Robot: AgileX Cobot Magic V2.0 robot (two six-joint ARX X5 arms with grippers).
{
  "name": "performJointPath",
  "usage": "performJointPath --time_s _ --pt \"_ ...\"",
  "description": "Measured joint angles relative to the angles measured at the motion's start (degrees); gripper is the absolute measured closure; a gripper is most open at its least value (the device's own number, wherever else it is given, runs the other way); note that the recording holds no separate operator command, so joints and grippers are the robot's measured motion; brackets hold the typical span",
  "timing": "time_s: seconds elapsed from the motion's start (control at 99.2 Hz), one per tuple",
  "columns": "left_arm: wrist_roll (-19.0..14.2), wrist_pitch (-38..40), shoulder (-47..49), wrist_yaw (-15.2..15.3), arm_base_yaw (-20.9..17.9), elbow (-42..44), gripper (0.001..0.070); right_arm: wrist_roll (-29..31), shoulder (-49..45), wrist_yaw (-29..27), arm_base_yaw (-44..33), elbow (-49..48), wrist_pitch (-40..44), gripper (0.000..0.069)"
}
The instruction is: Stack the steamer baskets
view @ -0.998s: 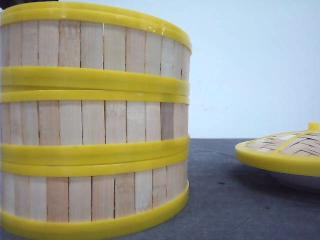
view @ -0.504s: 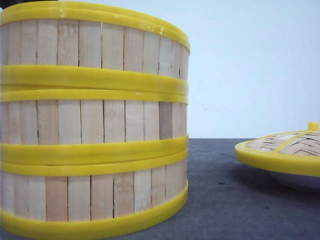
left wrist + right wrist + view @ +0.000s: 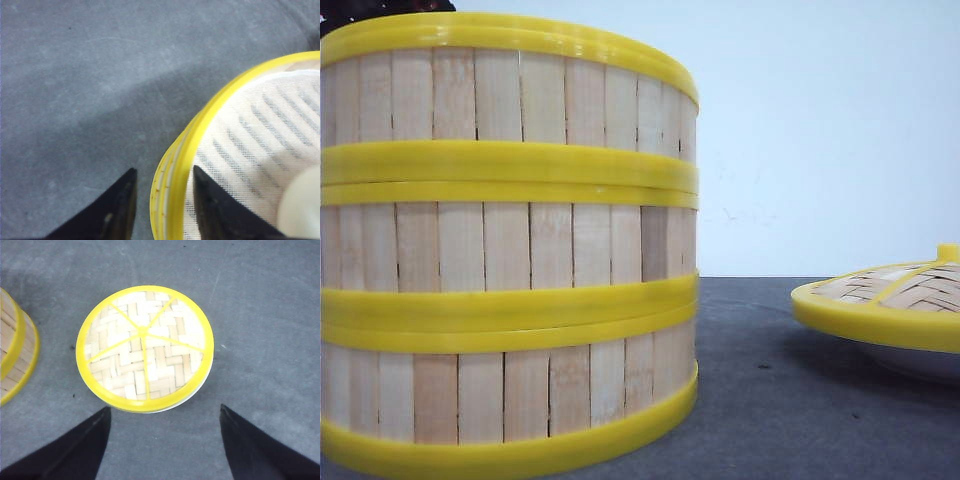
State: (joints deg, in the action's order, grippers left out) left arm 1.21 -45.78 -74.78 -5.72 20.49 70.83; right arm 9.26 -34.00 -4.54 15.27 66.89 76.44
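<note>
Top basket (image 3: 510, 95) settled lower, three steamer baskets (image 3: 510, 250) stacked, left fingers (image 3: 120, 210) astride rim, right fingers (image 3: 75, 450) released, one lid (image 3: 145, 352)

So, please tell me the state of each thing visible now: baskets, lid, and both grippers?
steamer baskets: three stacked upright in one column.
lid: lying off the stack, on a white plate.
left gripper: open, fingers astride the top basket's rim.
right gripper: open, holding nothing, above the lid.
</note>
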Motion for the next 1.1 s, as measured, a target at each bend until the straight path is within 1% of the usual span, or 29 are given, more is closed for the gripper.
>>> performJointPath --time_s 0.212,0.303,0.403,0.514,0.615,0.857,0.998,1.099 --pt "-0.57 -1.64 0.0 0.0 -0.02 0.0 0.0481 0.31 0.0 0.02 0.0 -0.13 -2.84 0.0267" --pt "-0.61 -1.6 0.35 0.0 0.0 0.0 0.0481 0.92 -0.2 0.07 0.0 -1.49 -5.42 0.0267" --pt "-0.61 -1.6 2.6 0.0 -0.02 0.0 0.0481 1.31 -2.03 0.17 0.0 -3.78 -6.36 0.0267" --pt "-0.61 -1.66 7.39 0.0 -0.28 0.0 0.0481 1.31 -5.88 2.62 0.0 -6.05 -9.14 0.0267" --pt "-0.61 -2.64 11.58 0.0 -1.42 0.04 0.0481 1.22 -10.08 4.59 0.0 -8.11 -12.26 0.0267" --pt "-0.63 -8.68 18.8 0.28 -5.64 0.04 0.0481 -0.37 -21.81 4.72 0.0 -10.05 -18.78 0.0267" --pt "-0.61 -12.26 20.59 0.31 -6.75 0.04 0.0481 -1.44 -28.33 4.72 0.0 -10.05 -23.23 0.0281" --pt "-0.61 -13.49 20.81 0.35 -6.99 0.04 0.0481 -1.81 -32.06 4.72 0.0 -10.05 -25.97 0.0288"
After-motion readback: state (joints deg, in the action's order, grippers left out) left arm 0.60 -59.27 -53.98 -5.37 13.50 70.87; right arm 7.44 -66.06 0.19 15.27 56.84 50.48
